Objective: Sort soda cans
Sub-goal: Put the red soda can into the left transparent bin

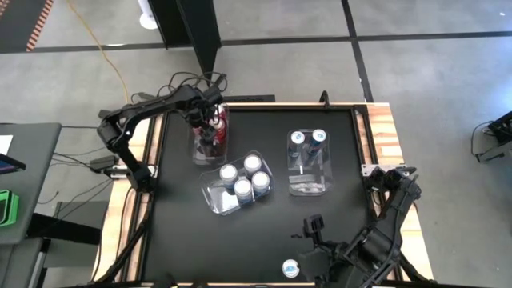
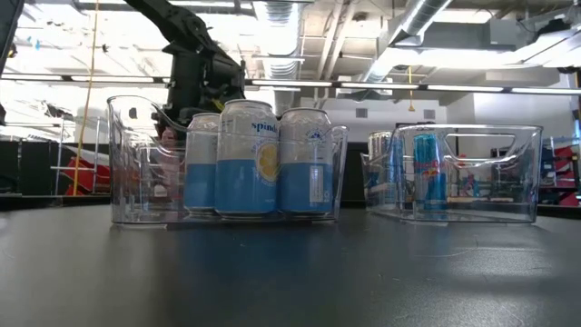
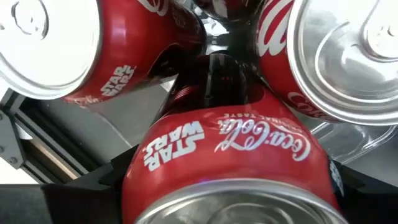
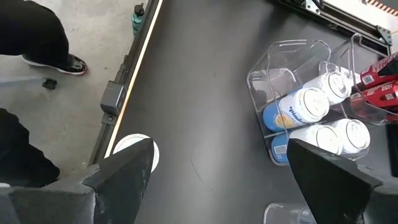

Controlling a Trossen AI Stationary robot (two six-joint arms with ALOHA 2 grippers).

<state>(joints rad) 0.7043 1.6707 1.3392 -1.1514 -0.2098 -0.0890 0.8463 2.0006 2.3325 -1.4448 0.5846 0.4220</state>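
Gripping a red metal soda can (image 3: 227, 165) inside a clear plastic bin (image 1: 200, 152), the left end effector (image 1: 210, 120); right end effector (image 1: 314, 226) waits wide open.

Light-blue cans (image 2: 259, 163) fill a clear bin (image 2: 127, 163).

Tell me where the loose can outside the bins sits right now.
In the high view, the lone silver-topped can stands at the table's near edge, right beside the open right gripper and apart from the bin of light-blue cans.
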